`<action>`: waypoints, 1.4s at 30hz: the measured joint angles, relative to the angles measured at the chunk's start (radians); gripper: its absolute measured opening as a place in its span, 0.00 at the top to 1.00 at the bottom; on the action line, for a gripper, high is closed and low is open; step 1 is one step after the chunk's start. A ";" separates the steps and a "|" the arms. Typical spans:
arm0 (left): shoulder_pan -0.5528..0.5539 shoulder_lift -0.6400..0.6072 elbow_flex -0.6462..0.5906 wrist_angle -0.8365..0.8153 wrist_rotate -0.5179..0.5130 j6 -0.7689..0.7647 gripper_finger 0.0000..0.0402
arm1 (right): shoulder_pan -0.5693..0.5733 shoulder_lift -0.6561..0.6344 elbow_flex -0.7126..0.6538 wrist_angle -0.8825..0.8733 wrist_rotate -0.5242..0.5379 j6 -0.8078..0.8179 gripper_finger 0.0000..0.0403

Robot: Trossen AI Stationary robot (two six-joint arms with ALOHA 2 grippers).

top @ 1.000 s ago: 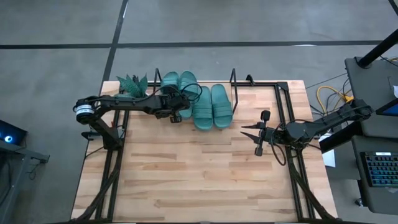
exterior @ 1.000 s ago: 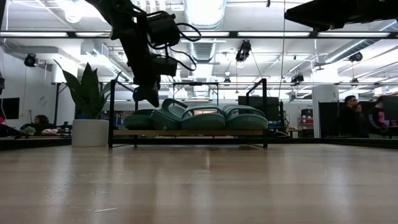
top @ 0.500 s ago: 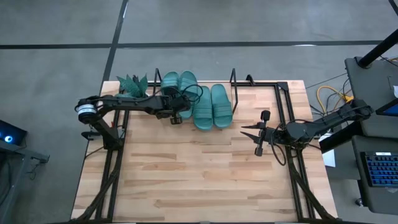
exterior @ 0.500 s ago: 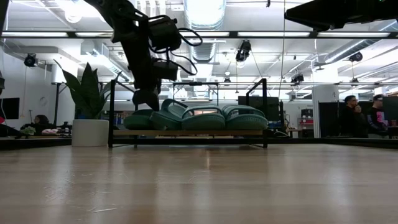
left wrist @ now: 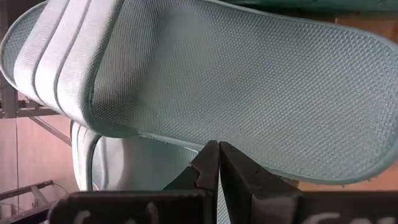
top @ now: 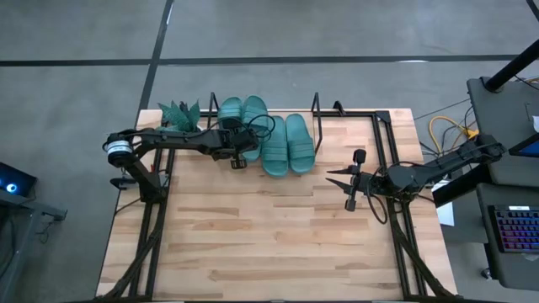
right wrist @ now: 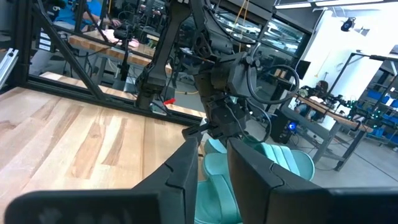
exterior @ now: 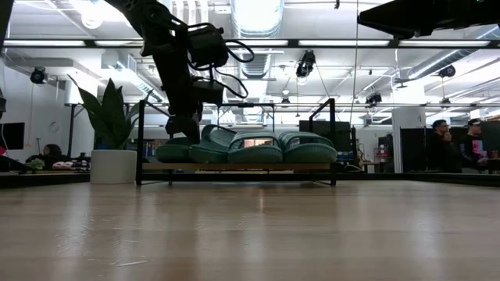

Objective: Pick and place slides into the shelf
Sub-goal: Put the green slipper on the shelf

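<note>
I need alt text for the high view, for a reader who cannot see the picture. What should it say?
Seen from above, four teal slides lie side by side on the shelf at the far edge of a wooden table. The left gripper, shut, is at their near ends. The right gripper waits over the table's right side, and a potted plant is at the far left corner.

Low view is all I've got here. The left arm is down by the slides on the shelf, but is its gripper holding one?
Observer: The left gripper is shut, empty, beside a tilted slide.
Operator: How many slides are on the shelf?
Observer: From above, four slides: a left pair set farther back, a right pair nearer the table's middle.
Operator: And the right arm?
Observer: The right gripper hangs over bare table right of the shelf, fingers parted, holding nothing.
</note>
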 joint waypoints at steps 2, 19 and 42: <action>0.000 0.000 -0.001 0.001 0.001 0.000 1.00 | 0.000 0.000 0.000 0.000 0.000 0.000 0.81; 0.009 0.000 -0.029 0.048 0.054 0.000 1.00 | 0.000 0.000 0.000 0.000 0.000 0.000 0.79; 0.005 -0.065 -0.031 0.047 0.073 0.002 1.00 | 0.000 0.000 0.000 0.000 0.000 0.000 0.79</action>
